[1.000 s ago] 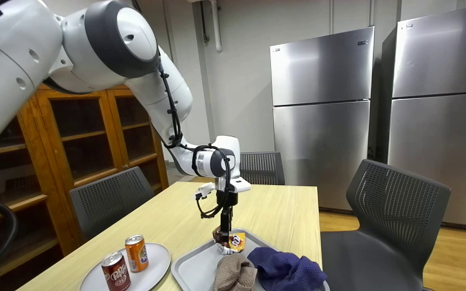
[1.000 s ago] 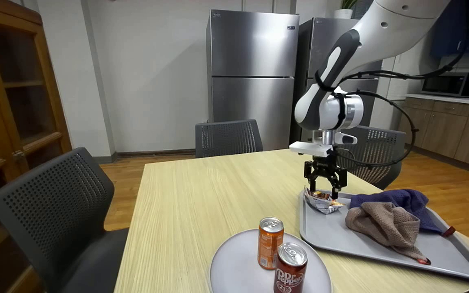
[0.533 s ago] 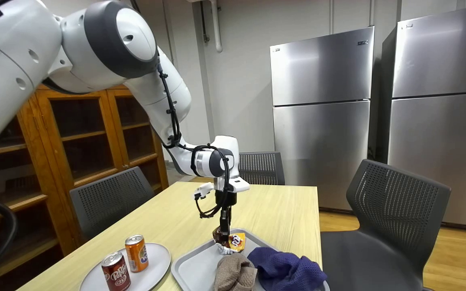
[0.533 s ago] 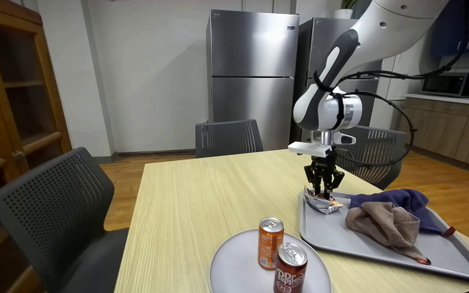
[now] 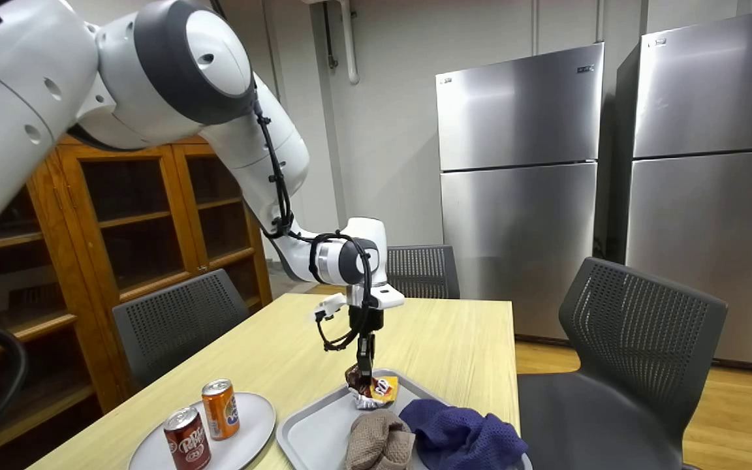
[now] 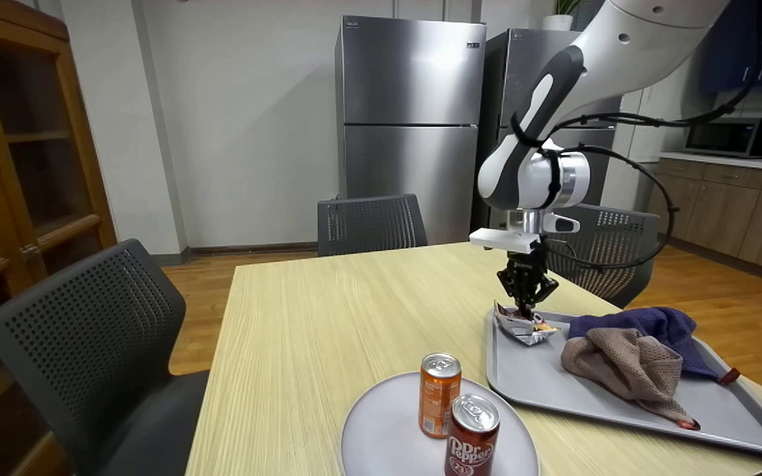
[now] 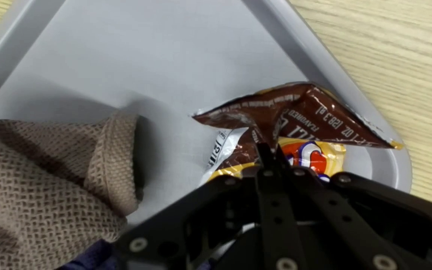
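My gripper (image 7: 271, 150) points down into the tray, its fingertips shut on a pinched fold of a snack bag (image 7: 313, 123). The bag is brown with a yellow part and a silvery back, and it bunches up where the tips squeeze it. In both exterior views the bag (image 5: 384, 390) (image 6: 525, 332) is at a corner of the grey tray (image 5: 317, 424); whether it still rests fully on the tray I cannot tell. A brown waffle-weave cloth (image 7: 43, 187) lies crumpled beside it in the tray. Next to that is a dark blue-purple cloth (image 5: 461, 434). The arm hides part of the bag.
A round grey plate (image 6: 381, 423) stands on the wooden table (image 6: 328, 317), near the tray. It carries an orange can (image 6: 439, 396) and a dark red Dr Pepper can (image 6: 472, 436), both upright. Chairs (image 5: 637, 339) surround the table. The tray has a raised rim.
The jaws have come together from wide apart and now pinch the bag between them. The bag has bunched up slightly. The arm has hardly moved; plate, cans and cloths are unchanged.
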Motion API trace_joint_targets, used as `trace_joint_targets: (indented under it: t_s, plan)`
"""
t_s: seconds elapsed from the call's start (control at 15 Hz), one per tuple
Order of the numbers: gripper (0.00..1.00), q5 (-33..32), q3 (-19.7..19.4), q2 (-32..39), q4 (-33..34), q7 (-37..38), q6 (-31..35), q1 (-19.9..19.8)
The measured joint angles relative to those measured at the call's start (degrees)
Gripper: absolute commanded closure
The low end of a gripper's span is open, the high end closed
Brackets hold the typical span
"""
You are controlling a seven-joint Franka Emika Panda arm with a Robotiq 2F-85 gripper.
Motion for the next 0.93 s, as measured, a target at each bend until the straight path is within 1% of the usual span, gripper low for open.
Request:
trace_joint_targets:
  t_s: [0.4,0.67,0.93]
  plan:
    - [1.00,-0.2,0.0,-2.4,0.0,0.0,0.0,1.2]
    - [1.00,-0.2,0.3,-4.1,0.0,0.0,0.0,3.2]
    - [1.00,-0.2,1.5,-4.8,0.0,-0.1,0.0,5.5]
